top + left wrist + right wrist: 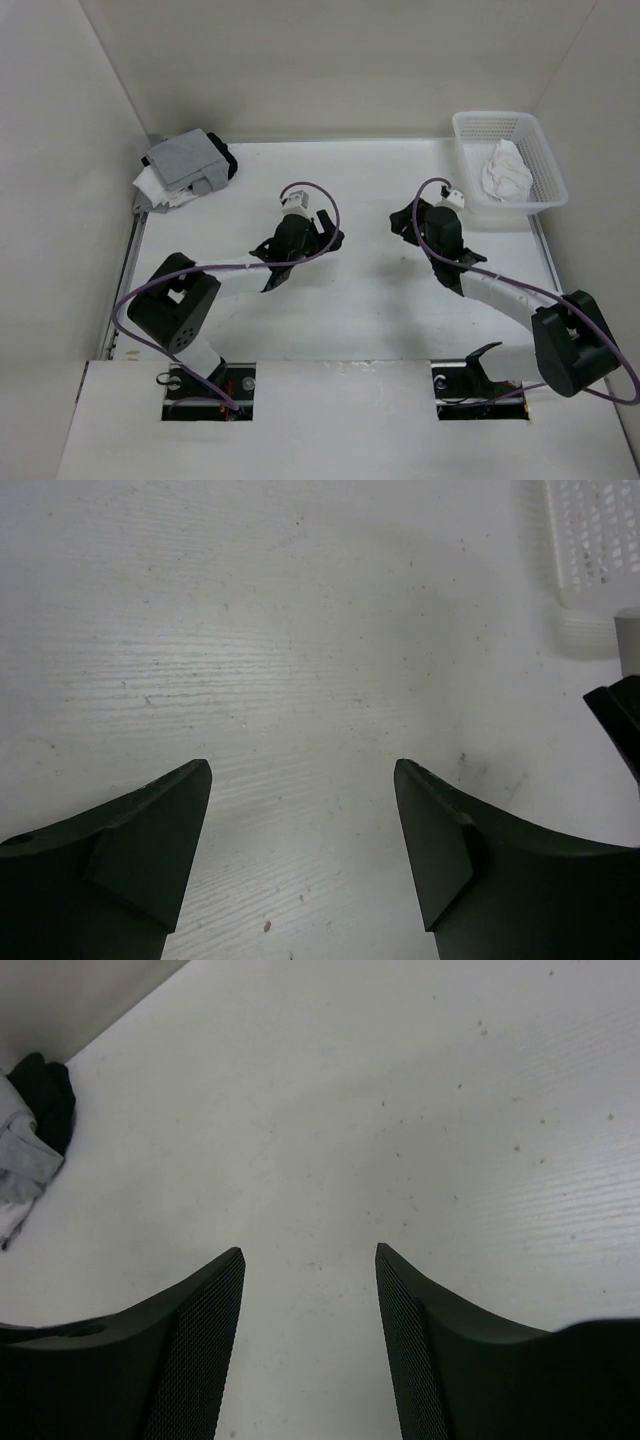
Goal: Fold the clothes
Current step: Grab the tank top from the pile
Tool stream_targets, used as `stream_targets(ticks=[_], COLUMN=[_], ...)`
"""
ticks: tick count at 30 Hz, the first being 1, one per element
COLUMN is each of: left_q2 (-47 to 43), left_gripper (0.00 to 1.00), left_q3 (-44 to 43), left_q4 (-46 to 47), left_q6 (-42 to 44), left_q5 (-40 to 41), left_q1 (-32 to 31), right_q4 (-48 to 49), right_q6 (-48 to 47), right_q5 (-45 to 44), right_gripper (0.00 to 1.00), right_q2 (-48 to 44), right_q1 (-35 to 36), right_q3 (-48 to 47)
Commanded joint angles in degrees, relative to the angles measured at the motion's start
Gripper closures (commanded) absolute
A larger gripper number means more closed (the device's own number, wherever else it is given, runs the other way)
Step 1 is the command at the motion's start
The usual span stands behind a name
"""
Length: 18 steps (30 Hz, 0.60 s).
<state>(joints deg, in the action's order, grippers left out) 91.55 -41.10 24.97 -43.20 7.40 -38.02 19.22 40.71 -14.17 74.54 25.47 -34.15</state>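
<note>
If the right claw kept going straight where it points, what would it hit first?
Probably the bare table: the right gripper tilts down toward it; the folded stack sits well aside.

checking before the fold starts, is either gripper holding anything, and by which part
Nothing is held: left gripper and right gripper are both open and empty.

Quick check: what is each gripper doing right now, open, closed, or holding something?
Left gripper: open, holding nothing.
Right gripper: open, holding nothing.
</note>
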Motion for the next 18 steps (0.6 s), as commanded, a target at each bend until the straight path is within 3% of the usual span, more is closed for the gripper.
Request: stream_targets(ticks=[1, 5, 8, 12, 13, 18], left_q2=[-2.60, -2.78, -3.04, -5.85, -6.46, -6.38], left_gripper=[0.24, 0.25, 0.25, 0.27, 0.31, 0.40], left_q3=[1.55, 2.43, 3.22, 5.24, 6.20, 7.09], left_q4=[5.17, 6.23, 7.37, 9.56, 11.14, 13.17], left_q6=[1.10, 1.54, 2.06, 4.08, 4.61, 4.88], left_q5=[-2.39, -2.56, -2.56, -2.04, -2.04, -2.48], left_q1=[-0.95, -2.36, -2.89, -2.80, -2.80, -2.80], right_q4=[-2.17, -3.14, -3.40, -5.59, -9.69, -20.17], right_q6=[-0.81, -1.77, -2.65, -5.19, -6.24, -6.69], right_q5=[-2.52, -2.61, -2.61, -2.61, -2.79, -2.96], right_gripper=[0.40, 0.46, 0.59, 0.90, 0.97, 0.95], right_q2=[-1.42, -1.16, 0.16, 4.02, 7.08, 21.91], right_q1=[0.50, -0.38, -2.84, -7.93, -12.38, -25.92], right_q3=[-5.21, -9.35, -13.91, -21.90, -27.75, -48.84])
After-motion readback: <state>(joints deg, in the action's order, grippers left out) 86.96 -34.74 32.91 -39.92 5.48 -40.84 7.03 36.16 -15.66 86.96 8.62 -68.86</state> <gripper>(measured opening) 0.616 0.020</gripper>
